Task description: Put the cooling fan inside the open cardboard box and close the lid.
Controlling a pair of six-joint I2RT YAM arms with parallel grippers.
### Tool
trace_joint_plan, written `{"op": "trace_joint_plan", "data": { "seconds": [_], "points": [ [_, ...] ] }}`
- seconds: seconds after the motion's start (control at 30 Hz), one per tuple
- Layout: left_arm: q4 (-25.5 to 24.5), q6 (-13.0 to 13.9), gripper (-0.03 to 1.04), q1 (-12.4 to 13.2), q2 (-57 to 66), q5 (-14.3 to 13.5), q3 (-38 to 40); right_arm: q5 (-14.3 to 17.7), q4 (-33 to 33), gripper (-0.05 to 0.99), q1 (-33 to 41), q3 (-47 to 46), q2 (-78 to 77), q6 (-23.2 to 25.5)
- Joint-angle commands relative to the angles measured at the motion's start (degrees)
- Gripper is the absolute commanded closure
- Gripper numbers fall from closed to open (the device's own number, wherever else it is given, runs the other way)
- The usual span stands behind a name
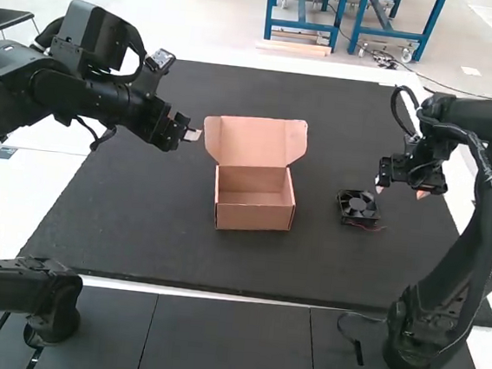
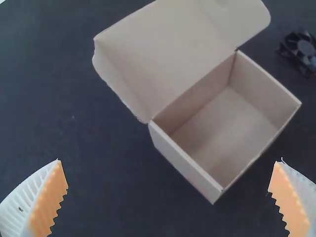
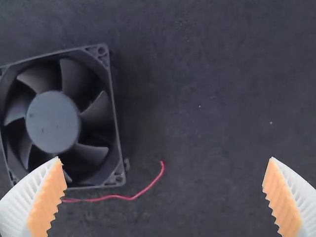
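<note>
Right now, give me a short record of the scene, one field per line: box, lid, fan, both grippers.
cardboard box: mid-table on the black mat, empty inside
lid: open, standing up at the box's far side
cooling fan: flat on the mat, right of the box, apart from it
red wire: thin, lying on the mat beside the fan
left gripper: open, empty, just left of the lid
right gripper: open, empty, above the fan
task state: fan not yet in the box
</note>
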Motion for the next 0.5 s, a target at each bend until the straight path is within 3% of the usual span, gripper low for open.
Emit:
{"op": "trace_joint_plan", "data": {
  "seconds": [0.0,0.47],
  "points": [
    [0.5,0.7,0.05,0.5,0.2,-0.3,-0.4,-0.7,0.2,0.03,-0.5,2.0,1.5,0.9],
    [1.0,0.7,0.05,0.5,0.2,-0.2,-0.2,-0.7,0.3,0.03,-0.5,6.1,8.3,1.8]
  ]
}}
